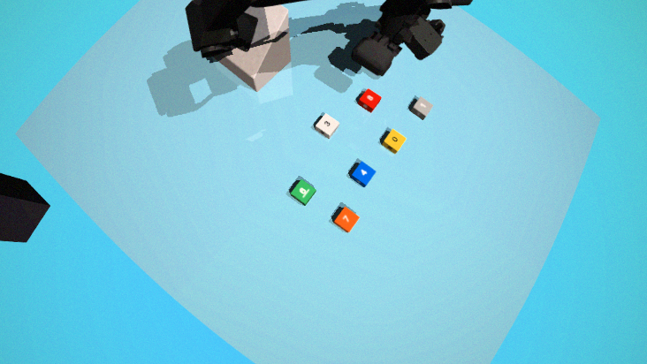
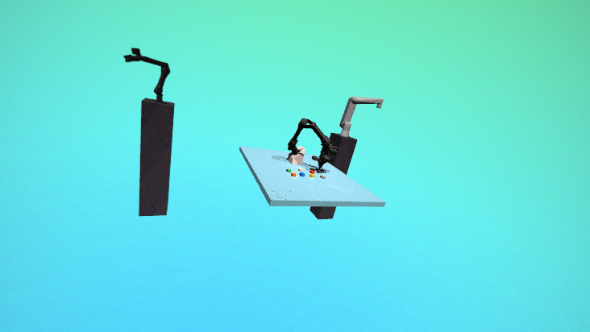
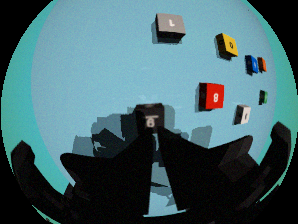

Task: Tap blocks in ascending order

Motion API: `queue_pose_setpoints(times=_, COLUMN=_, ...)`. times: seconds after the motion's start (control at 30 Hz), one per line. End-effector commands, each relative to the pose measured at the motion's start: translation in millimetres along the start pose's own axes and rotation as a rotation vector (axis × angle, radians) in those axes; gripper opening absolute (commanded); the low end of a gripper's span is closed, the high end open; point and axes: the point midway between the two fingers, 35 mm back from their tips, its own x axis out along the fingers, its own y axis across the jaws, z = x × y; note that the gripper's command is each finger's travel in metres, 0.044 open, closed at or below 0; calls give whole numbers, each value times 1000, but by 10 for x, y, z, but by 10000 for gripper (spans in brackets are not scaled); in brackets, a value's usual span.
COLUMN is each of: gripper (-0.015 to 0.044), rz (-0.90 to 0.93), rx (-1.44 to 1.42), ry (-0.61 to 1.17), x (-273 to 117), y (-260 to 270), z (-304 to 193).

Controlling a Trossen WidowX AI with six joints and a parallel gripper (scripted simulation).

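Observation:
My gripper is shut, its tips just above or at the near side of a black block with a barred digit, likely 9. The body of my gripper hides that block in the top view. A red 8 block sits closest to it. Beyond are a grey 1, white 3, yellow 0, blue 4, orange 7 and green block with an underlined digit, likely 6.
A pale faceted solid stands on the table, under part of the black arm. A grey arm stands on a dark pillar behind the table. Another black arm stands on a separate pillar far left.

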Motion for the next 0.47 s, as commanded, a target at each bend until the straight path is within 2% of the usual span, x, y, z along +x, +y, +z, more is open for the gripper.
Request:
queue_pose_setpoints(times=0.0, gripper=73, rz=8, rx=10, ry=2, x=-107, y=42, z=29)
queue_pose_setpoints(times=0.27, gripper=282, rz=14, rx=9, ry=2, x=-818, y=463, z=131)
queue_pose_setpoints(times=0.4, gripper=387, rz=13, rx=10, ry=2, x=-879, y=492, z=127)
queue_pose_setpoints(times=0.43, gripper=387, rz=13, rx=10, ry=2, x=-879, y=492, z=127)
